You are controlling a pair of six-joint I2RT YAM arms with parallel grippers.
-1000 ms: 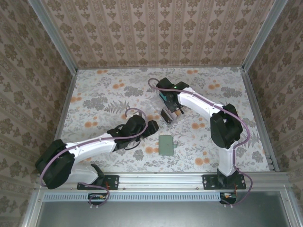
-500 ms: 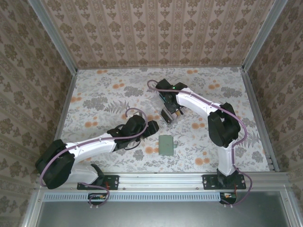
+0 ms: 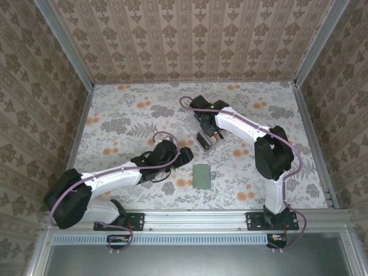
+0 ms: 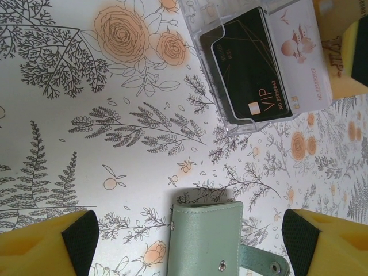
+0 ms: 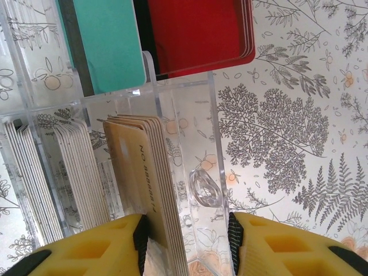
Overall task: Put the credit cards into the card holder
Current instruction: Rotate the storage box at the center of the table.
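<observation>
**Right claw at the tan stack, wallet shut and waiting**

Top external: the clear divided tray [image 3: 194,129] sits mid-table with the right gripper [image 3: 208,138] down at it. The card holder [image 3: 202,176] lies flat nearer the arm bases, apart from the tray. The left gripper [image 3: 185,154] hangs low between the two.

Left wrist: the left fingers [image 4: 40,247] are spread wide and hold nothing. The card holder is just below them, folded shut with its strap tab poking out sideways. The tray corner shows a dark grey VIP card [image 4: 247,69] beside a pale pink card [image 4: 296,52].

Right wrist: the jaws are partway in, bracketing the upright tan cards [image 5: 144,184] plus the tray's clear outer wall (bad sign). I cannot tell whether they pinch yet. A teal card [image 5: 103,46] and a red card [image 5: 201,34] lie in the far compartments.

Judgement on doing it well:
- Get the outer finger inside the wall, or the tray may lift too.
- Take one card off the stack's face, not the whole pack.
- Pull it straight up.
- The holder likely needs opening first, a job for the left.
</observation>
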